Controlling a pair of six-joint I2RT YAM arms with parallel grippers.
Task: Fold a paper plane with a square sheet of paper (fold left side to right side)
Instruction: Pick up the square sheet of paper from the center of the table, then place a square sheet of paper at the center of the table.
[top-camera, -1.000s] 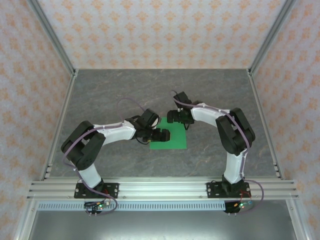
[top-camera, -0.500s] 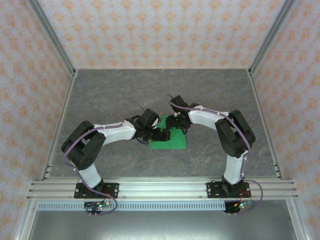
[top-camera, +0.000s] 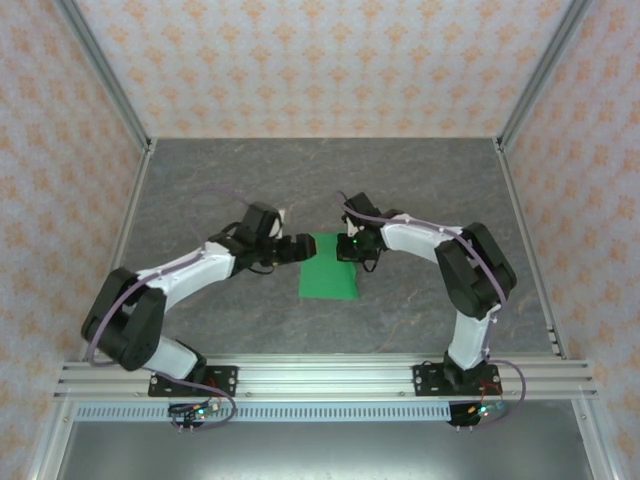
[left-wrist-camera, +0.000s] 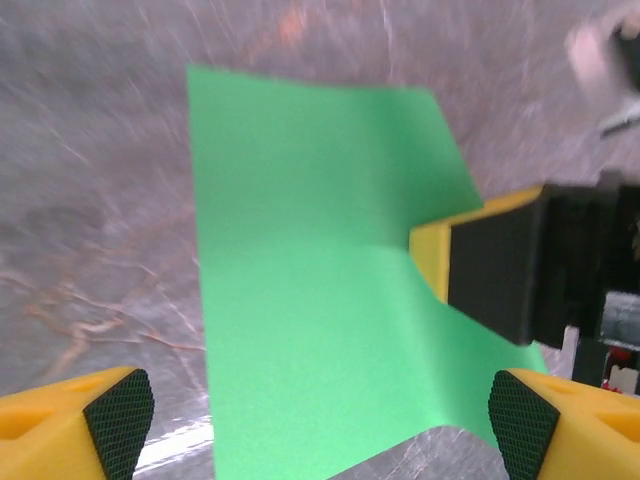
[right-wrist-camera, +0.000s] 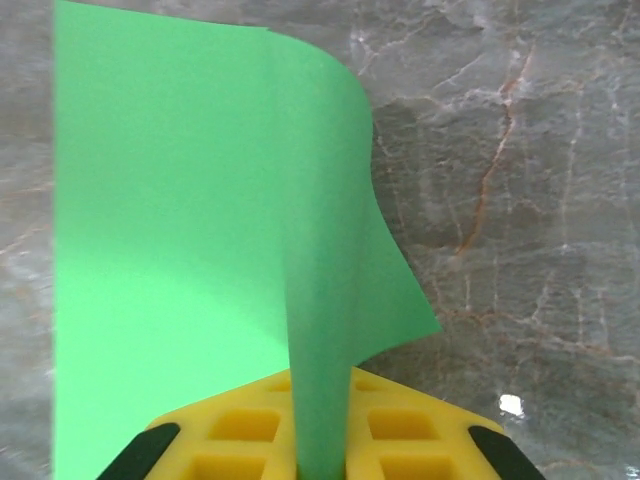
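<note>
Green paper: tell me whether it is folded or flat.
Neither yet: the paper curls up at one edge, pinched in the right gripper.

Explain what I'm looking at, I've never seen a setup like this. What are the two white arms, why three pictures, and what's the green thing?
These are two robot arms bolted to the near edge of a grey table, each ending in a two-finger gripper. The wide picture comes from a fixed camera above and behind them. The two close-ups come from small cameras on the wrists, so the yellow fingers along the bottom edge are that arm's own. The green thing is a thin sheet of paper lying on the table; the job is to fold it into a plane. The right gripper is shut on one edge of the sheet, which curls up off the table. The left gripper is open, fingers spread wide above the paper, holding nothing.
</note>
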